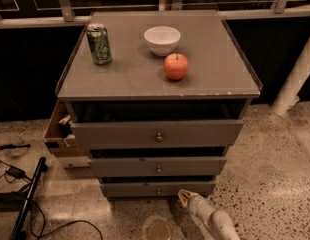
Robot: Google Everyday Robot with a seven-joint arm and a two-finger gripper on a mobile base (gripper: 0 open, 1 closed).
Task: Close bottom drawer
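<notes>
The bottom drawer (157,189) is the narrowest, shallowest grey front at the foot of the cabinet, with a small round metal knob (158,190) at centre. It stands pulled out a little, with a dark gap above it. My gripper (184,198) comes in low from the bottom right on a white arm. Its tip is just right of and below the knob, close to the drawer's front.
The mid-sized drawer (157,167) and the widest top drawer (157,133) are above. On the cabinet top are a green can (99,44), a white bowl (162,40) and a red apple (175,66). A wooden box (59,136) is at the left, cables (25,194) on the floor.
</notes>
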